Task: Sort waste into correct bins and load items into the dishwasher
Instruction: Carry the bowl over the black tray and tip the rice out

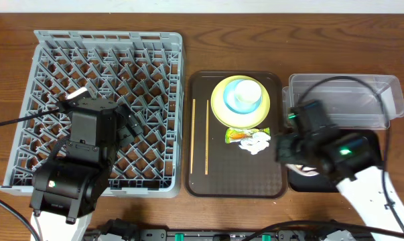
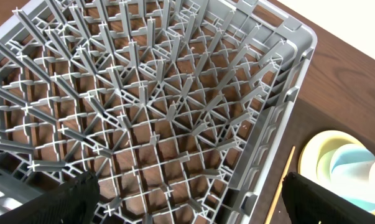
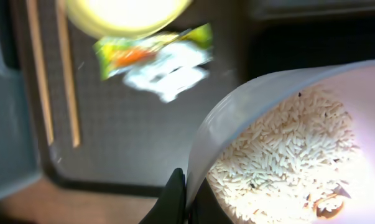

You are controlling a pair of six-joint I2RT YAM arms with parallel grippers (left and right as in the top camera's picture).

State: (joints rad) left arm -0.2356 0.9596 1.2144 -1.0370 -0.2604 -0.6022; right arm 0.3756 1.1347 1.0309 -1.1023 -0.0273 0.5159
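White bowl [image 3: 287, 118] of rice [image 3: 280, 162] pinched in right fingers [image 3: 176, 202]; left fingers [image 2: 72, 202] spread

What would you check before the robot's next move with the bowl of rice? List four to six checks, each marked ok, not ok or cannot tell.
1. Grip: right gripper shut on the rim of the white bowl: ok.
2. Load: rice lies inside the bowl: ok.
3. Bowl above a bin: cannot tell; the arm hides it from overhead.
4. Room in the clear tub: ok, nothing seen in it.
5. Other arm: left gripper open over the dish rack, holding nothing: ok.
6. Dishes loaded: not ok; plate, cup and chopsticks are on the brown tray.
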